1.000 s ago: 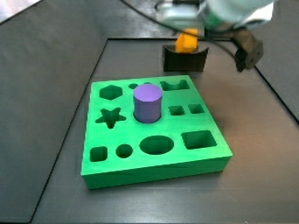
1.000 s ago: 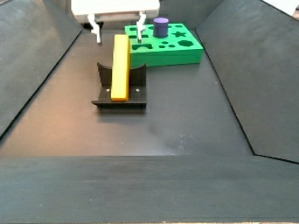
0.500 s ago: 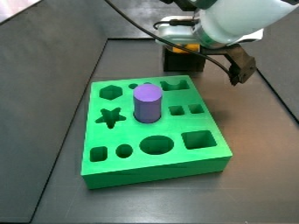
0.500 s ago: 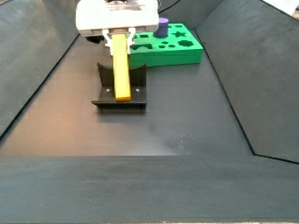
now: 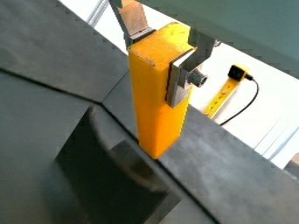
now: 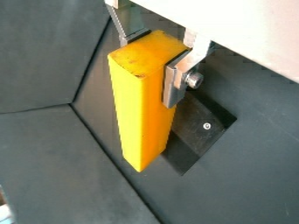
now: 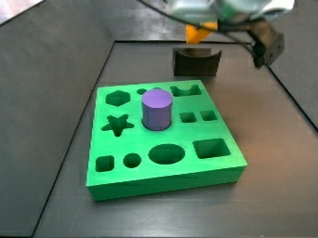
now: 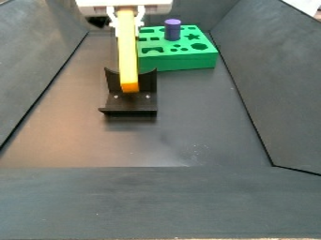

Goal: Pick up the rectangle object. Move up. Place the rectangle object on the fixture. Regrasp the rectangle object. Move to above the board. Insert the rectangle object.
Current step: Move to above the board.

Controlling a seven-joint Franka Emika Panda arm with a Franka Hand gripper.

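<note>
hand [image 8: 128,13] gripping rectangle object [image 8: 127,54] | raised off fixture [image 8: 128,101] since earlier

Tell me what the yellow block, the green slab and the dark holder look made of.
Rectangle object, held in the gripper above the fixture: likely plastic, smooth, even colour, faint sheen. Board: probably plastic too, uniform bright green, matte, crisp cut-outs. Fixture: dark, matte, with a screw head showing in a wrist view; plastic or coated metal, unclear.

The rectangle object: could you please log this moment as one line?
end effector: shut on rectangle object | rectangle object: tilted, lifted above fixture | board: purple cylinder in hole
</note>
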